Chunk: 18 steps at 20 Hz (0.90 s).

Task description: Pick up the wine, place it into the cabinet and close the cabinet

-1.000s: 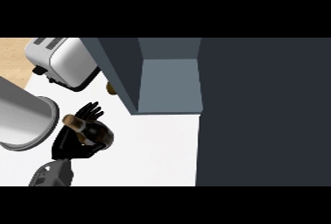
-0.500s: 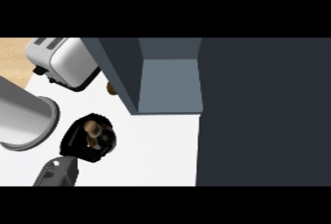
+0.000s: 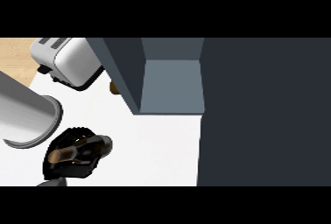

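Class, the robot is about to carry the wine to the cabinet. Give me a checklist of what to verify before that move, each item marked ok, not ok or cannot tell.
1. Is the left hand curled round the wine bottle? Ok.
2. Is the bottle lifted off the counter? Cannot tell.
3. Is the cabinet open, with its inside showing? Ok.
4. Does the cabinet door stand aside of the opening, at the right? Ok.
5. Do the toaster and the grey cylinder lie left of the route? Ok.
6. Is the right hand ready to close the door? Cannot tell; it is not in view.
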Available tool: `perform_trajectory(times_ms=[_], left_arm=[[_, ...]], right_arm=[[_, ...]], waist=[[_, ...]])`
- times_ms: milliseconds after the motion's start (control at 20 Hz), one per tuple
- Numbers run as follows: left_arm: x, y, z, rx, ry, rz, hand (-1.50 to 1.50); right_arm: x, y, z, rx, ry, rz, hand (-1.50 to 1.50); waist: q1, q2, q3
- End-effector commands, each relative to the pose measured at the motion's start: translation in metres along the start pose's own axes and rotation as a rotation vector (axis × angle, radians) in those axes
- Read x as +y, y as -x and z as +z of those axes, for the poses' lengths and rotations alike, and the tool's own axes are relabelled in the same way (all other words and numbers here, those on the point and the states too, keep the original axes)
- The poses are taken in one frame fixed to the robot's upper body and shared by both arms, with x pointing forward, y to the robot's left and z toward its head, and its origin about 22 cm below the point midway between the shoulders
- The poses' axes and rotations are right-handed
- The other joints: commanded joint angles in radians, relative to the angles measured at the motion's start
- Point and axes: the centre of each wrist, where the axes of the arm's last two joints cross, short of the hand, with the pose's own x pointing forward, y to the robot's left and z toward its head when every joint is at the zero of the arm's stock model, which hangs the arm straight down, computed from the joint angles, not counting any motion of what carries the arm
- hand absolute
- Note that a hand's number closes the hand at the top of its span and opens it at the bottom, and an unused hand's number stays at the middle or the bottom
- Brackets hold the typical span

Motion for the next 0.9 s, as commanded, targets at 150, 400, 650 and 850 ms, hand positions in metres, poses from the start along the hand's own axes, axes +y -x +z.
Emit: perform_trajectory(times_ms=[150,400,650,850], left_arm=[[-0.040,-0.022,0.016,-0.098,-0.115,-0.091,1.50],[-0.032,-0.056,0.014,-0.166,-0.080,-0.020,1.50],[-0.065,-0.089,0.004,-0.167,-0.023,0.024,1.50],[-0.091,-0.126,0.000,-0.155,0.013,0.054,1.50]], right_arm=[[0.006,-0.027,0.024,-0.053,-0.040,-0.004,-1.50],[0.016,-0.028,0.026,-0.045,-0.015,-0.018,-1.50],[0.000,-0.029,0.030,-0.044,-0.033,-0.002,-1.50],[0.005,-0.019,0.019,-0.053,-0.010,-0.028,-1.50]], waist=[[-0.003,0.003,-0.002],[-0.003,0.004,-0.003],[-0.010,0.004,-0.002],[-0.004,0.004,-0.002]])
